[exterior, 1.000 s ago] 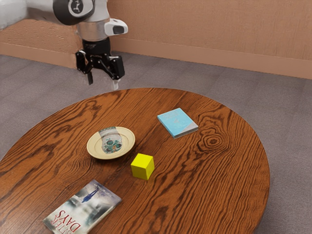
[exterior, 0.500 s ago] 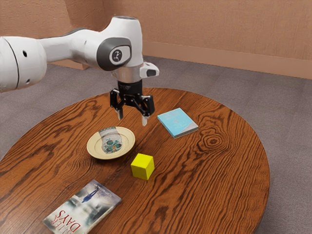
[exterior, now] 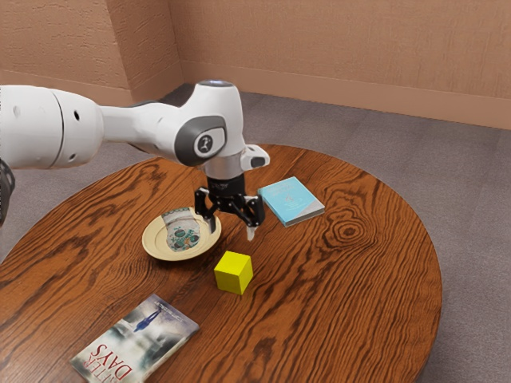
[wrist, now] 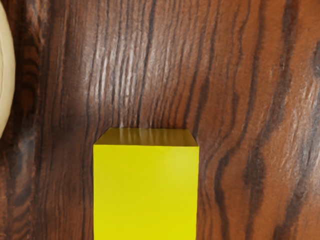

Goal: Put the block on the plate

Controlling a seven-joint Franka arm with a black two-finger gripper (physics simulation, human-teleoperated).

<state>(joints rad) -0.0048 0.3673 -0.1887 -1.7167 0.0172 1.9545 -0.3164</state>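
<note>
And here's the gripper point(exterior: 231, 230), poised in the air near the block point(exterior: 233, 272), pointing down at the table point(exterior: 339, 279), its fingers point(exterior: 251, 233) spread wide with nothing between them. That width makes sense: there looks to be room for one finger to pass down each side of the block. The block itself sits flat on the wood, just beside the plate point(exterior: 155, 244) and not on it, so this reads as the approach, with the grasp and the carry both to come. Look at the wrist view: the block's edges run square to the hand, a tidy alignment that should let the fingers meet two opposite faces flat rather than pinch at corners. The arm point(exterior: 136, 128) reaches in from the exterior view's left, hand upright, which suits a straight drop. One finger hangs on the plate's side, so the descent probably wants a little more travel toward the block first, or that finger could clip the rim. Then a close, a modest lift and a short hop across, since the plate is such a near neighbour. The blue book point(exterior: 287, 198) and the grey book point(exterior: 137, 339) lie off to either side, likely out of the way.
</note>
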